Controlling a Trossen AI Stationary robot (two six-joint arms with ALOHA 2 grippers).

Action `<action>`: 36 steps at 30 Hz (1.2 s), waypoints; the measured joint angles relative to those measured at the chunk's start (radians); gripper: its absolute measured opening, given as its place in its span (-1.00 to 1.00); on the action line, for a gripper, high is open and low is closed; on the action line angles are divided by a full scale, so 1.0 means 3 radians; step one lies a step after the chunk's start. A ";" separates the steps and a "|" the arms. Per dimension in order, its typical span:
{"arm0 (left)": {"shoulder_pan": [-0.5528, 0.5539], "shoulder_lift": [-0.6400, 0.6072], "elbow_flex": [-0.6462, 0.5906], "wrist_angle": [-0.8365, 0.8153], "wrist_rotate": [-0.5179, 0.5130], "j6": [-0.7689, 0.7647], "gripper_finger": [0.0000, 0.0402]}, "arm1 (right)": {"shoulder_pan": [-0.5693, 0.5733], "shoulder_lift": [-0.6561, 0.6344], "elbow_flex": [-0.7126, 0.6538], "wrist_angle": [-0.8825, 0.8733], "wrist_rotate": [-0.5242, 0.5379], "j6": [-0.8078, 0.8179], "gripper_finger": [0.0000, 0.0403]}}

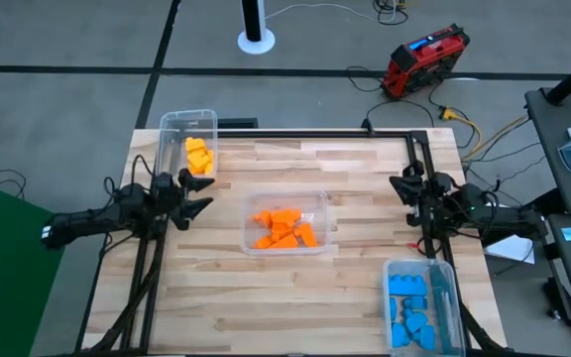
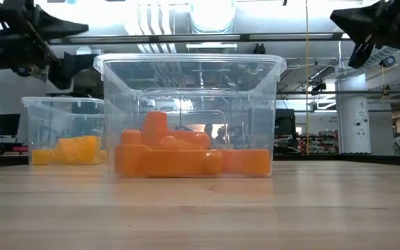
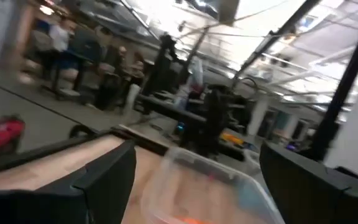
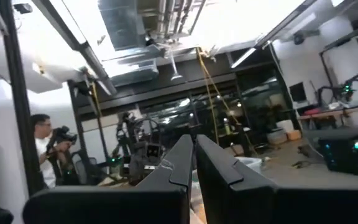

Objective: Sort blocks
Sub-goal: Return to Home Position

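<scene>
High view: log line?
yellow plastic blocks: top-left clear bin | orange plastic blocks: centre clear bin | blue plastic blocks: bottom-right clear bin | left gripper: open, left side | right gripper: shut, right side

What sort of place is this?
Likely a robotics lab or workshop: a left arm and right arm flank a wooden table, exposed ceiling ducts run overhead, and a red device lies on the floor.
</scene>
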 joint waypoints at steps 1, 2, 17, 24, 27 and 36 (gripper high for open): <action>0.0000 -0.0001 0.0000 0.0006 -0.0043 0.0031 0.56 | 0.0000 0.0000 0.0000 -0.0001 0.0013 0.0000 -0.94; 0.0000 -0.0004 0.0001 0.0026 -0.0045 0.0076 0.56 | 0.0000 0.0004 0.0000 -0.0009 0.0015 -0.0001 -0.94; 0.0000 0.0005 0.0017 0.0139 0.0233 0.0127 0.56 | 0.0001 0.0239 0.0000 -0.0427 0.0012 0.0198 -0.94; 0.0000 0.0005 0.0018 0.0121 0.0233 0.0126 0.56 | 0.0001 0.0301 0.0000 -0.0430 0.0013 0.0198 -0.94; 0.0000 0.0006 0.0019 0.0122 0.0233 0.0126 0.56 | 0.0001 0.0304 0.0000 -0.0434 0.0011 0.0198 -0.94; 0.0000 0.0008 0.0020 0.0121 0.0234 0.0126 0.56 | 0.0002 0.0304 0.0000 -0.0433 0.0011 0.0198 -0.94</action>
